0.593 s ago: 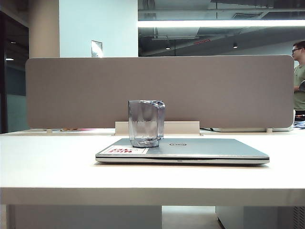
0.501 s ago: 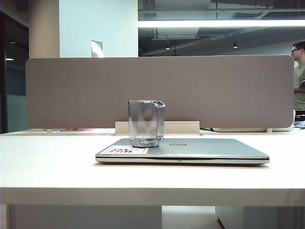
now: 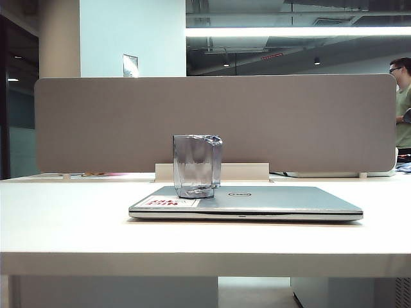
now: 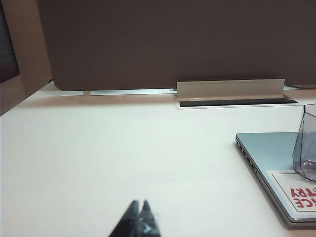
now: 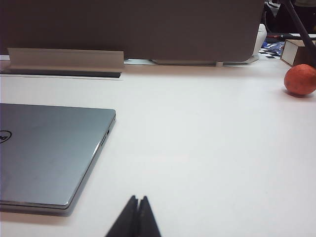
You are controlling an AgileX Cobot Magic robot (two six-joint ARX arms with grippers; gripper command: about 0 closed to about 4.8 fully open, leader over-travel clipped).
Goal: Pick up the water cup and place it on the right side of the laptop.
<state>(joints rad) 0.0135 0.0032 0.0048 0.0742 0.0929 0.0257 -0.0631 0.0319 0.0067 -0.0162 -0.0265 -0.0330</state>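
The water cup (image 3: 196,165), a clear grey-blue faceted tumbler, stands upright on the closed silver laptop (image 3: 270,200), on the lid's left part beside the white sticker with red print (image 3: 164,202). The left wrist view catches the cup's edge (image 4: 307,148) on the laptop corner (image 4: 266,153). My left gripper (image 4: 139,203) is shut and empty, low over bare white table well to the left of the laptop. My right gripper (image 5: 138,198) is shut and empty, over the table just off the laptop's right front corner (image 5: 59,148). Neither arm shows in the exterior view.
A grey partition panel (image 3: 212,122) runs along the table's back edge, with a white cable-tray flap (image 3: 212,172) behind the laptop. A round orange-red fruit (image 5: 299,79) lies on the table far right. A person (image 3: 402,106) stands behind the panel at right.
The cup, laptop and grippers have not moved. Only the person behind the panel shifted slightly.
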